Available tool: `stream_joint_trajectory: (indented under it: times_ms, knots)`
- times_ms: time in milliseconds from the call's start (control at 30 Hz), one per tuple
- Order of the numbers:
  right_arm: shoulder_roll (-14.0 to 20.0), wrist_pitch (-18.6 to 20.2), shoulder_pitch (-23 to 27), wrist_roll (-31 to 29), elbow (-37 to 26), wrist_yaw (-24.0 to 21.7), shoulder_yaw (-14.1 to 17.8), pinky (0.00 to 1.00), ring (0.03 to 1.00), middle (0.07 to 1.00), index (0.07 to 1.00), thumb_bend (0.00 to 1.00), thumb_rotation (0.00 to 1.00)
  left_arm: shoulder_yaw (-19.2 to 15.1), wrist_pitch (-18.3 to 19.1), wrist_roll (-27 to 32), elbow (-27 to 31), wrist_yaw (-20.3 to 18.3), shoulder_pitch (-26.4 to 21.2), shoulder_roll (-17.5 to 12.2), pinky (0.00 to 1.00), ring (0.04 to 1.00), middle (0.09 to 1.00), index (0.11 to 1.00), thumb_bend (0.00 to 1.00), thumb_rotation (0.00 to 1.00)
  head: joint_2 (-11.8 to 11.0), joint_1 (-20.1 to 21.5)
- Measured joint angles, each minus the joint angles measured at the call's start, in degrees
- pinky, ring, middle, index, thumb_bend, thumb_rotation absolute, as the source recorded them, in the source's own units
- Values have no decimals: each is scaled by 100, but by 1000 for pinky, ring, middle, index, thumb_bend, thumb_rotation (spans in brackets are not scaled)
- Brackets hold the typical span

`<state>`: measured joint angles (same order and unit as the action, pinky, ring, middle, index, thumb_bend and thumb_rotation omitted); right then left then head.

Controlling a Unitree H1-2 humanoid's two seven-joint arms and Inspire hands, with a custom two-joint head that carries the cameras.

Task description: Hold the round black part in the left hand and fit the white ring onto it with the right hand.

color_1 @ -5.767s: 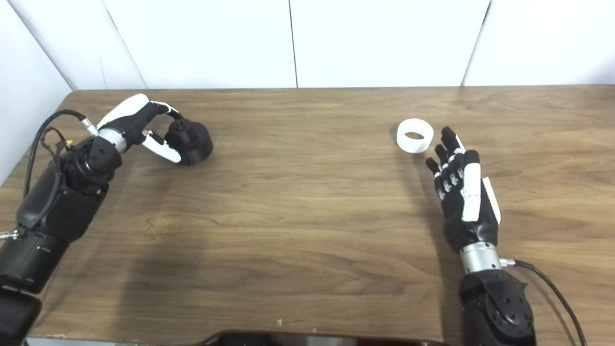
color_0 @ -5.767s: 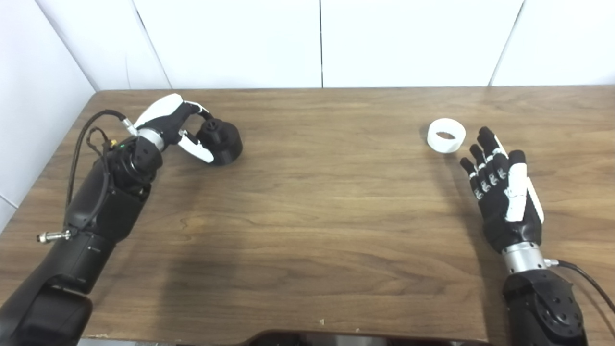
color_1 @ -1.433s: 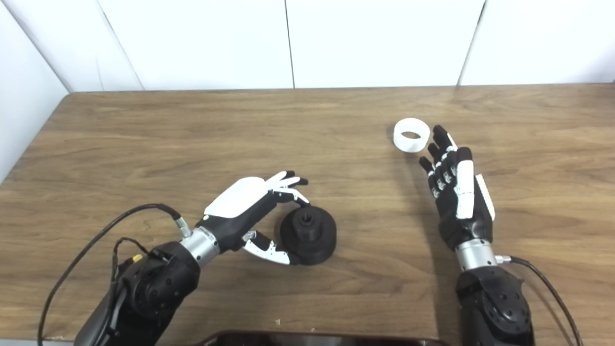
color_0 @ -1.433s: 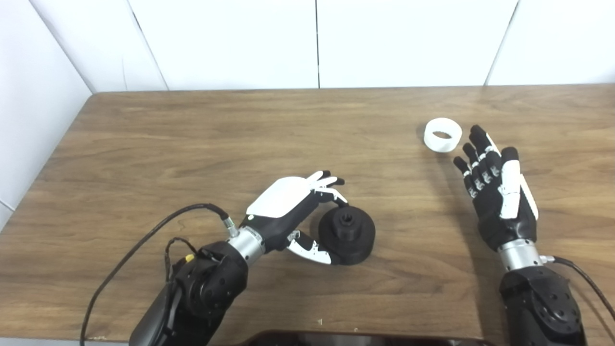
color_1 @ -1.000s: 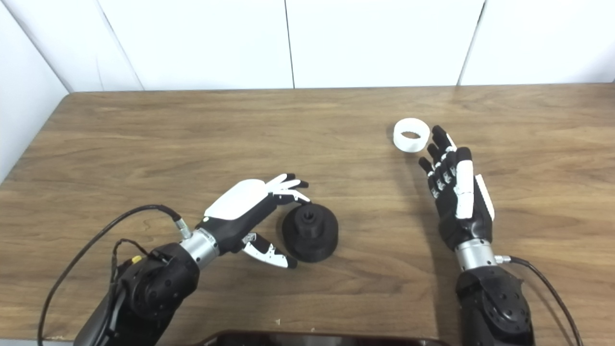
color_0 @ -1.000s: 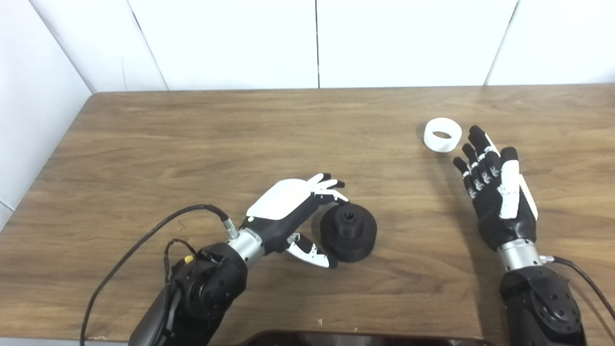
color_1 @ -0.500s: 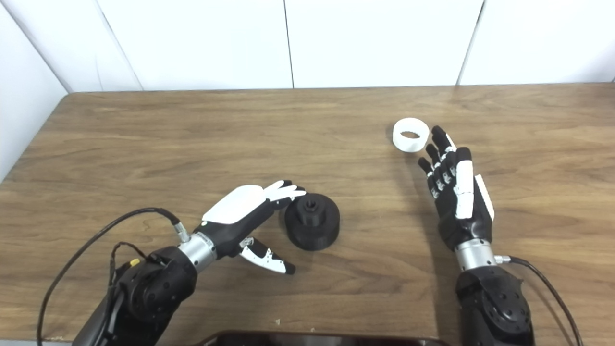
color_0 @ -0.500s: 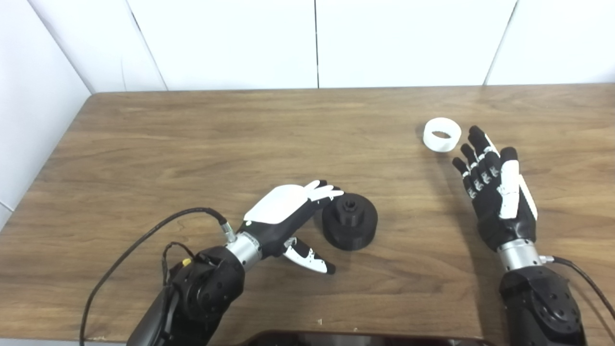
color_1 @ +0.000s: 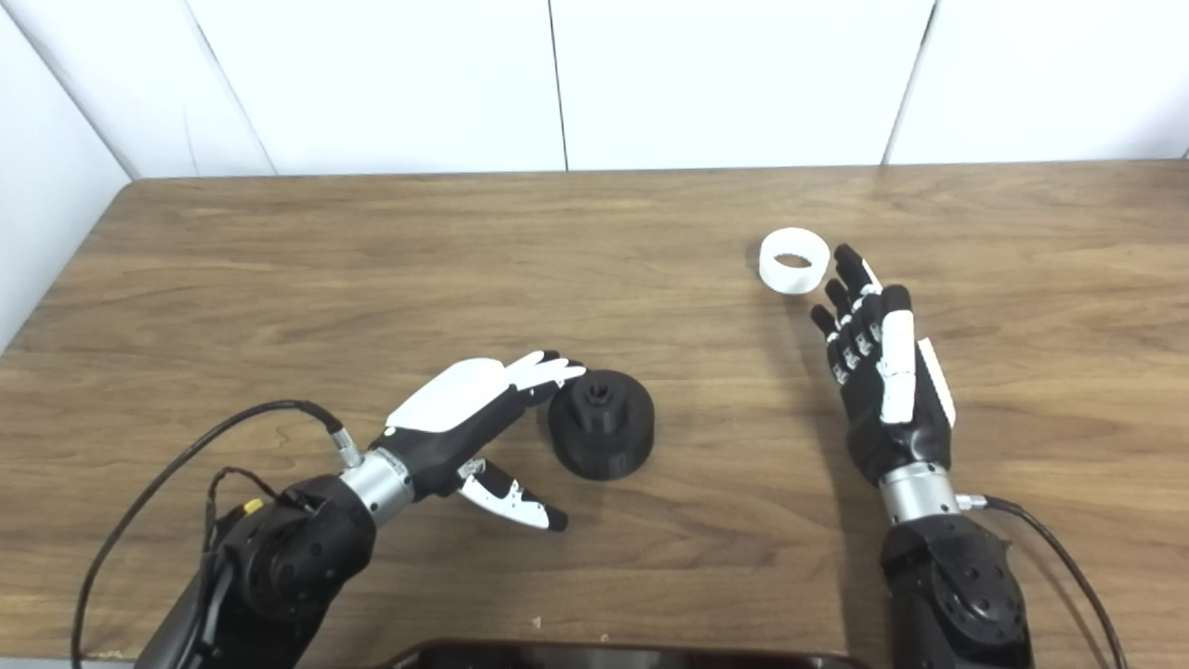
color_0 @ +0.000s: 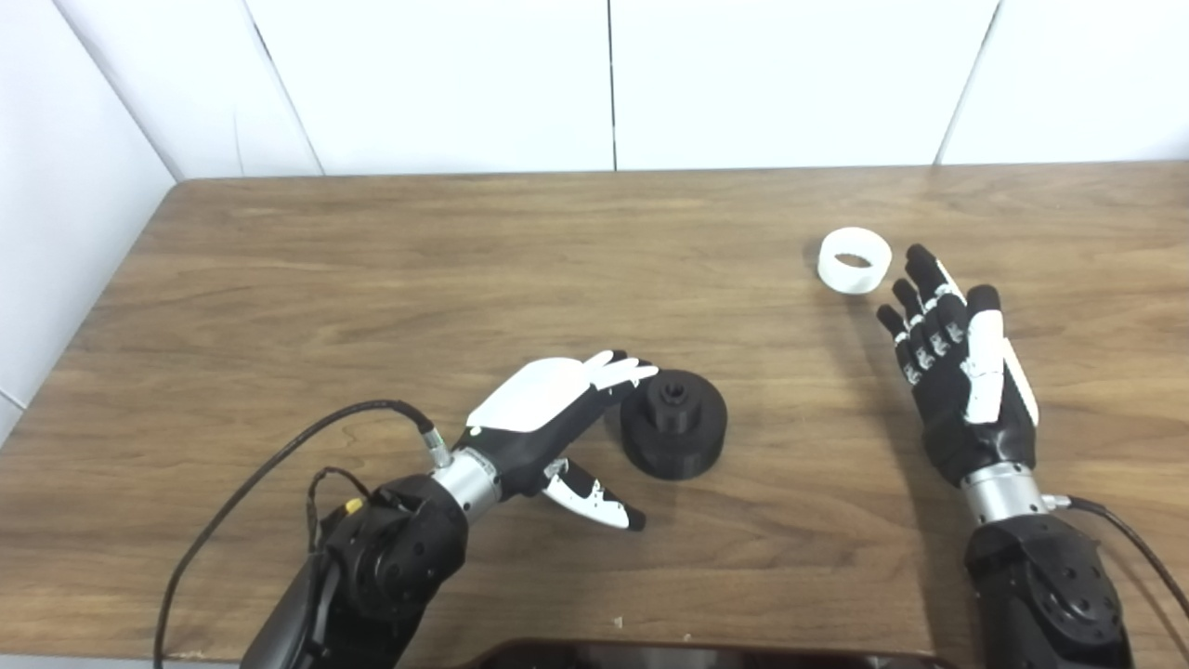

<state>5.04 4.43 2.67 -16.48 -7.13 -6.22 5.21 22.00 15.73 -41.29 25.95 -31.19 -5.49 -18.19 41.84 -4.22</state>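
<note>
The round black part [color_0: 673, 424] stands upright on the wooden table [color_0: 390, 269] near its middle, with a small hub on top. My left hand [color_0: 548, 418] lies just left of it, open, fingers stretched toward the part's upper left edge and thumb spread out below; it holds nothing. The white ring [color_0: 855, 261] lies flat at the right back of the table. My right hand [color_0: 961, 362] is open, fingers straight, their tips a little short of the ring on its right front side.
White wall panels [color_0: 613, 84] close the table's back edge, and another white wall [color_0: 65, 204] runs along the left. A black cable [color_0: 279, 465] loops from my left wrist. A dark object edge [color_0: 687, 653] shows at the bottom.
My left hand carried the black part from the table's back left to the middle, set it down, then opened and drew back slightly. The right hand and ring have stayed put.
</note>
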Motion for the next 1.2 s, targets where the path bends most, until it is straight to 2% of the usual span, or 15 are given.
stream_joint_trajectory:
  times_ms: [333,500,667,1200]
  knots:
    - [-3,-15,1,7,91,-11,-39,953,997,989,941,560,1000,-177,415,63,170,-491,-416,10,861,1000,952,880,977,175,0,-9]
    - [-12,-35,0,16,133,-11,-45,961,1000,991,943,555,1000,-221,596,63,228,-576,-580,21,861,1000,944,874,984,180,0,0]
    - [-16,-71,3,48,151,-11,-46,957,1000,990,944,557,1000,-221,607,61,207,-570,-718,21,862,1000,949,876,986,188,0,9]
    - [-39,-69,-9,58,122,-9,-34,968,998,993,941,572,1000,-144,576,112,-888,-529,-1045,10,885,1000,979,900,1000,191,35,44]
